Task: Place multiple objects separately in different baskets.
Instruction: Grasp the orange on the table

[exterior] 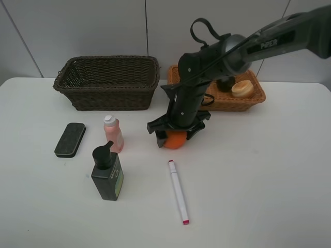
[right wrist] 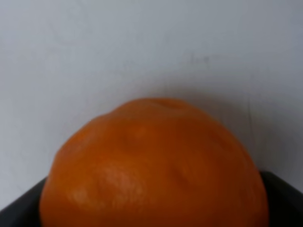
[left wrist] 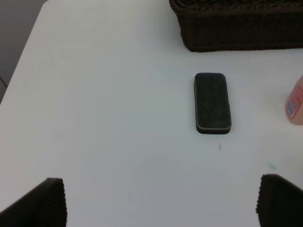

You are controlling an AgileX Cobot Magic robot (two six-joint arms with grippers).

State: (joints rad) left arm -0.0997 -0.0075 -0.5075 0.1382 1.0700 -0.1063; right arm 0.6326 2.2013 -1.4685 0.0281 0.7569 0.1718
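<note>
My right gripper [exterior: 177,134] is spread wide astride the orange [exterior: 176,141], a round, glossy, faintly dimpled fruit. It sits on the smooth white table [exterior: 258,181], in front of two woven wicker baskets: the dark basket [exterior: 106,95] and the tan basket [exterior: 248,99]. My left gripper [left wrist: 161,203] is spread too, its ribbed black fingers [left wrist: 45,203] over bare tabletop near the oblong black eraser [left wrist: 212,102].

Plain white desk [exterior: 258,181]. Dark brown basket [exterior: 108,95] sits at 11 o'clock and tan basket [exterior: 243,102] at 1. Orange [exterior: 176,140] is roughly dead centre, black eraser [exterior: 70,139] out at 9, pink bottle [exterior: 113,134] between those two, green pump bottle [exterior: 107,175] at 8, white marker [exterior: 178,192] at 6.
</note>
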